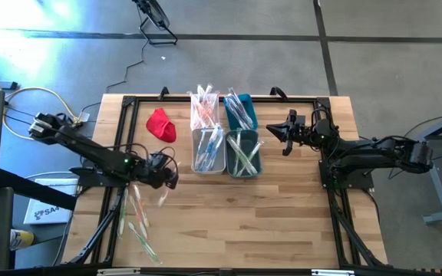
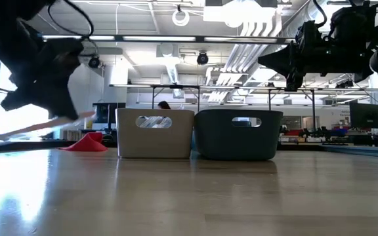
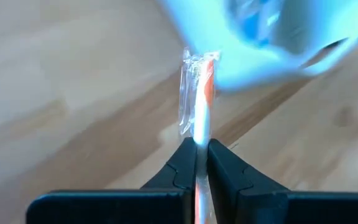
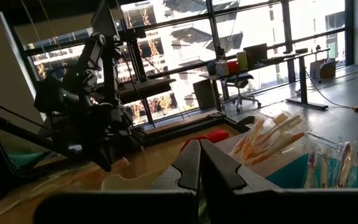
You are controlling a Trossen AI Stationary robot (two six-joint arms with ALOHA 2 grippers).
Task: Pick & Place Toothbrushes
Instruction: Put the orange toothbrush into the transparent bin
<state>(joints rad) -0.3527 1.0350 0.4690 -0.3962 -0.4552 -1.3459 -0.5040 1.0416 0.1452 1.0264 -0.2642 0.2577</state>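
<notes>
The left tool (image 3: 196,163), clenched on an orange toothbrush (image 3: 202,99) short of the grey bin (image 1: 208,151), could lose it if the slick wrapper slips.

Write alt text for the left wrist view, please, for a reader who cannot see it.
The left gripper is shut on a wrapped toothbrush with an orange and white handle, above the wooden table. A blurred pale blue shape crosses behind it.

L fingers (image 3: 199,163) pinched, R fingers (image 4: 199,163) closed
</notes>
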